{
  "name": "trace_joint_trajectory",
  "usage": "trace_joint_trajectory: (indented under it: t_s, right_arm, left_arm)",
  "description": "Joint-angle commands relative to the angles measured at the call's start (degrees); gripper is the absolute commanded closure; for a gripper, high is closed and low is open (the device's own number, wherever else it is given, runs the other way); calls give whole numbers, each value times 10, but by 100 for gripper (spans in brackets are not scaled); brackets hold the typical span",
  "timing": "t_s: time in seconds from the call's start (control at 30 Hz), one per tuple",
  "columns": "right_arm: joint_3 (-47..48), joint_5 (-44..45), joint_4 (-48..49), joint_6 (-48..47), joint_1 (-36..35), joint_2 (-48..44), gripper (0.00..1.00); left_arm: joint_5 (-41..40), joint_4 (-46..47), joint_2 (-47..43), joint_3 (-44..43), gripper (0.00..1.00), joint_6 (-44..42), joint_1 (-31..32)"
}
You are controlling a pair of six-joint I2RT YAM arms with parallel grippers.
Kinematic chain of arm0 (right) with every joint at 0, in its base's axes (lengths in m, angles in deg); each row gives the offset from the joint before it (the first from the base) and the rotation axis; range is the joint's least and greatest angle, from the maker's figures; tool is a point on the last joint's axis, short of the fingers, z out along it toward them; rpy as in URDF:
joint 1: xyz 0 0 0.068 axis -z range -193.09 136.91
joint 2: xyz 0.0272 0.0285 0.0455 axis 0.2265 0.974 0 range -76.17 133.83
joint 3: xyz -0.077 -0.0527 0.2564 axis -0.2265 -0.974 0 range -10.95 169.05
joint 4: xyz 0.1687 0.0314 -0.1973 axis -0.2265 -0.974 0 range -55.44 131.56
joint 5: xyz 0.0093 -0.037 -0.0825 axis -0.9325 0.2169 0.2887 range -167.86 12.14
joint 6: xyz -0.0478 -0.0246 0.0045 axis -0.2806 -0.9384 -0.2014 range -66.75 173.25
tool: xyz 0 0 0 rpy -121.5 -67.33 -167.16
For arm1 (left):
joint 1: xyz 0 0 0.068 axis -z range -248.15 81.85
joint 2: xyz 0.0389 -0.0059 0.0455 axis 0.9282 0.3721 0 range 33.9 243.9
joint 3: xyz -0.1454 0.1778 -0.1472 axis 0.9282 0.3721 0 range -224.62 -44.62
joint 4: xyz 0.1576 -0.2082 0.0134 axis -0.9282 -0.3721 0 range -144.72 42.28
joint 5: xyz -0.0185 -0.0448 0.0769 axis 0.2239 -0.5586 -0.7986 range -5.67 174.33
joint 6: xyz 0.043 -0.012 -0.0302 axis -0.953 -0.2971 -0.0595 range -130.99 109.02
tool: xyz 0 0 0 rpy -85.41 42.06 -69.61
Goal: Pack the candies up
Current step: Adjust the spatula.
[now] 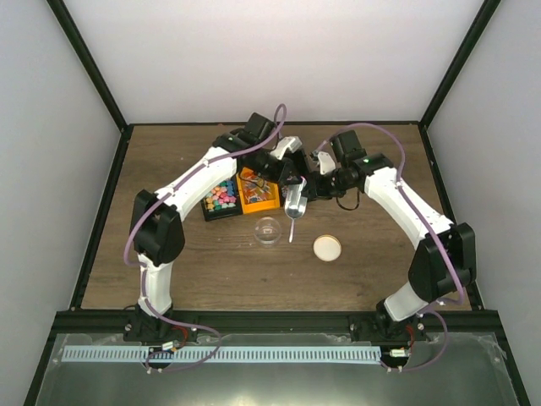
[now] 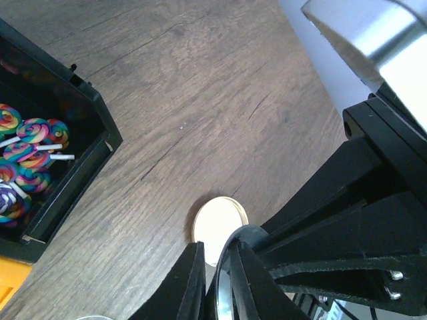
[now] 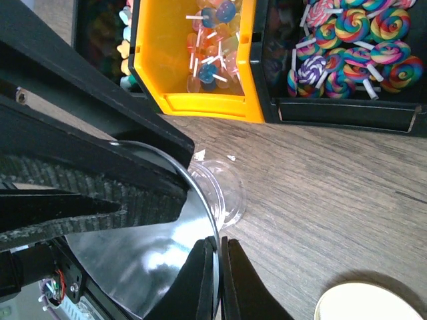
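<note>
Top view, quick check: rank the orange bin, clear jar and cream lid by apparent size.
Largest: orange bin, partly covered by the arms.
Then: clear jar and cream lid. They look about alike, so I won't rank them.

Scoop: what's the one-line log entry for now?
scoop: near jar | left jaws: shut on scoop | right jaws: shut on scoop | candies: in bins | lid: off jar

Left of the shiny silver metal scoop (image 1: pixel 294 201): tiny pink, blue, green and yellow candies (image 1: pixel 221 197). Between them, an orange plastic bin (image 3: pixel 200 103). Farther back, rainbow-swirled lollipops (image 3: pixel 353 27) in a black plastic tray (image 3: pixel 340 112). Brown wood-grain table (image 2: pixel 220 100).
</note>
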Motion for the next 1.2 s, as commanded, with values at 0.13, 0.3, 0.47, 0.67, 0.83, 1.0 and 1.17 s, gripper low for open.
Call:
trace_joint_trajectory:
  t_s: [0.13, 0.3, 0.47, 0.67, 0.83, 1.0, 1.17]
  right_arm:
    - [12, -31, 27, 16, -3, 7, 99]
    - [14, -3, 40, 28, -3, 6, 85]
    - [13, 12, 46, 46, 6, 2, 67]
    - [-3, 43, 81, 77, 36, -45, 33]
    - [-54, 103, 146, 114, 77, -139, 27]
    - [-127, 108, 229, 131, 107, -229, 7]
    - [-113, 88, 205, 151, 122, -223, 12]
  left_arm:
    - [-6, 47, 7, 34, 96, 26, 1]
    - [-20, 59, 12, 38, 96, 35, 1]
    - [-38, 110, 13, 51, 96, 75, -3]
    - [-16, 192, 21, 63, 96, 133, -5]
    - [-7, 258, 27, 65, 96, 203, -11]
    - [-1, 362, 12, 78, 96, 306, -14]
    - [-11, 487, -20, 112, 96, 423, -14]
